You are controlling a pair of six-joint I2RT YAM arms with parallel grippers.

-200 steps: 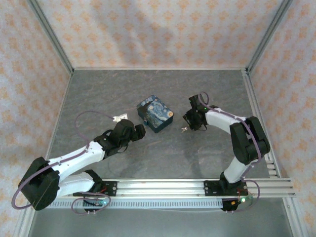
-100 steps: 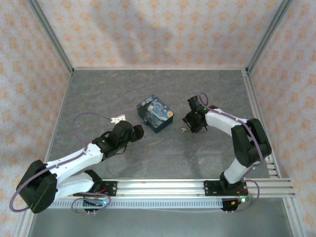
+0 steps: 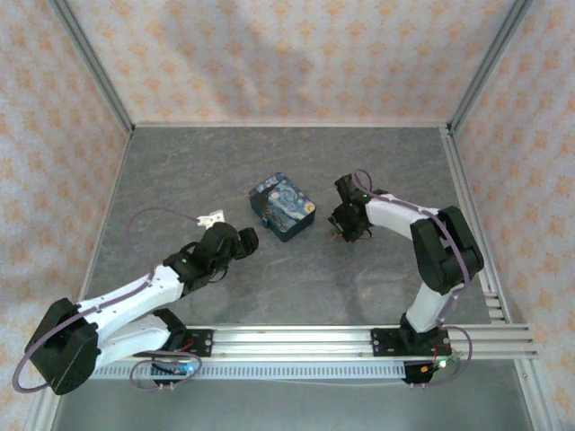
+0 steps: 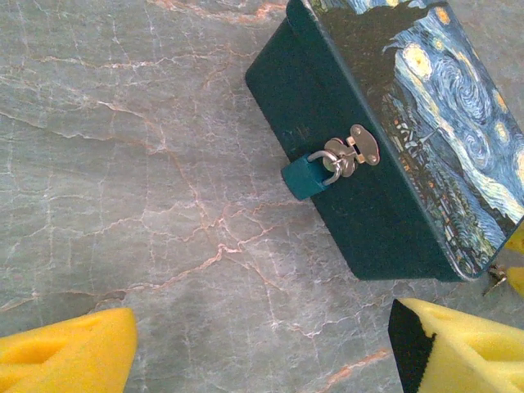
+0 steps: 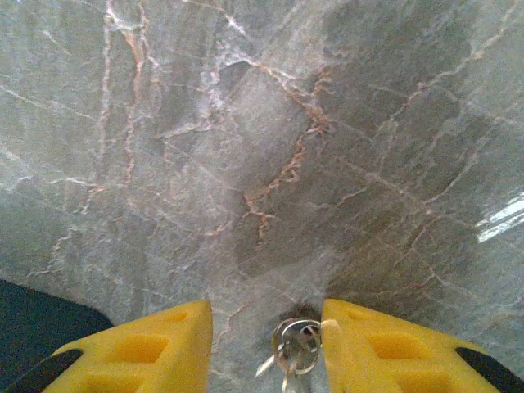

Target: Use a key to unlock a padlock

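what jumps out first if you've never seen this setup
The starry-night box in the middle of the grey table catches the eye first, with a small teal padlock hanging on its dark side. Just right of the box, the right tool is low and open around the key on its ring. The left tool is open and faces the padlock.

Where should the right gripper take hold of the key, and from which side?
By its ring end, from straight above: the key seems to lie flat on the table, inside the open right gripper, so closing there should pinch it.
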